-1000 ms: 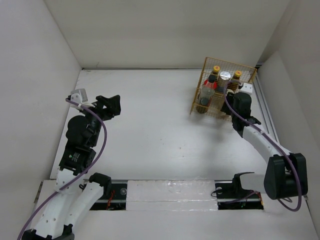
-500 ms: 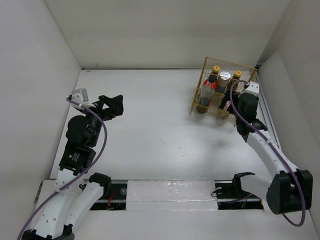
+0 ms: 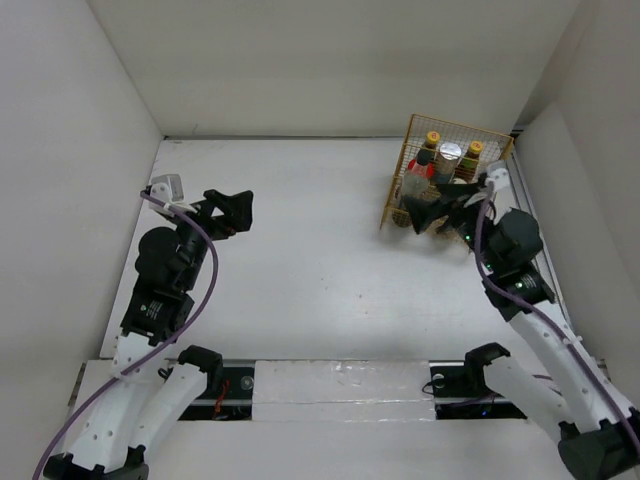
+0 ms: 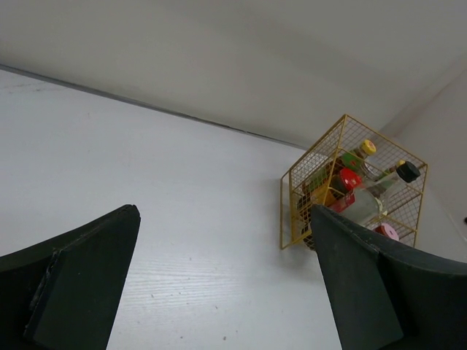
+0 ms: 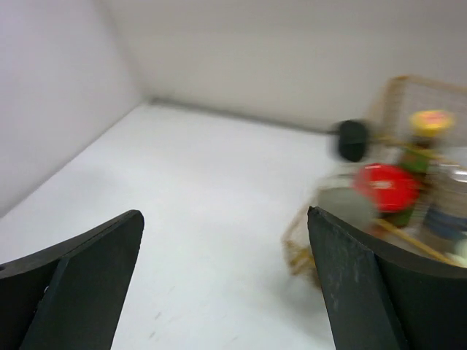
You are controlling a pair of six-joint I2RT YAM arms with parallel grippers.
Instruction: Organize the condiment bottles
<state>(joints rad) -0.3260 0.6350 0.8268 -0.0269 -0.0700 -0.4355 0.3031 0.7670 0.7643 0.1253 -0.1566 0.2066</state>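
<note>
Gold wire basket (image 3: 460, 130) at two o'clock holds the condiment bottles (image 3: 451, 152); with left claw (image 4: 225, 219) and right claw (image 5: 225, 240) spread empty, I'd lift the right clear gently.

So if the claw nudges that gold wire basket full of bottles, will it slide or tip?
Probably slides: the gold wire basket sits flat on the smooth white table. Its thin mesh looks light, but the bottles packed inside likely add weight. Pushed high up, it might tip, since tall bottles fill it.
</note>
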